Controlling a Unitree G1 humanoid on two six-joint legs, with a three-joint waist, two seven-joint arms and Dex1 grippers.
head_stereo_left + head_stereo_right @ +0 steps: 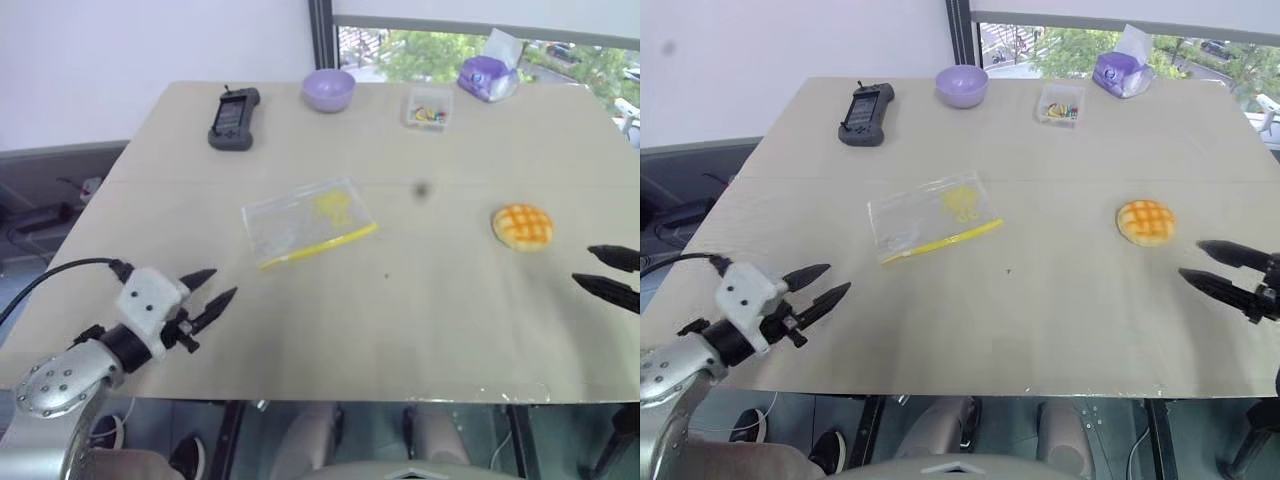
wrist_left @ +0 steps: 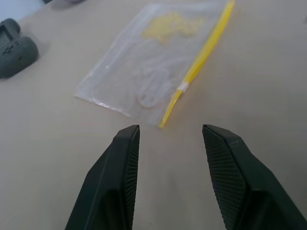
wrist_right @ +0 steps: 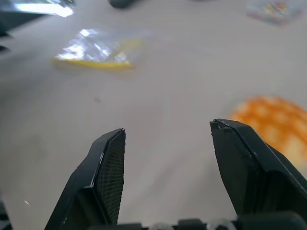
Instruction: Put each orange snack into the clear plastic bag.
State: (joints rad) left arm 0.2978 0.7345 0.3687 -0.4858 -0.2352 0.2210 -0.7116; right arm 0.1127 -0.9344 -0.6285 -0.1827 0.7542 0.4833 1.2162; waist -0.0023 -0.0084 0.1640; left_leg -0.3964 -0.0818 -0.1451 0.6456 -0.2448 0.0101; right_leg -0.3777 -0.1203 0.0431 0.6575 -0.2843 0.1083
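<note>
Your left gripper (image 1: 222,285) hovers with jaws parted and empty over the table's near left edge, aimed at the clear plastic bag (image 1: 308,220); your right gripper (image 1: 1195,262), jaws wide and empty, is moving by the right edge just short of the orange snack (image 1: 522,226). Nothing is bagged yet: the domed, grid-scored bun sits on the bare table (image 1: 420,310), well apart from the flat, yellow-sealed pouch lying mid-table.

Golden-orange snack (image 1: 522,226) scored in a criss-cross grid; clear plastic bag (image 1: 308,220) with yellow seal strip, faint yellow print
</note>
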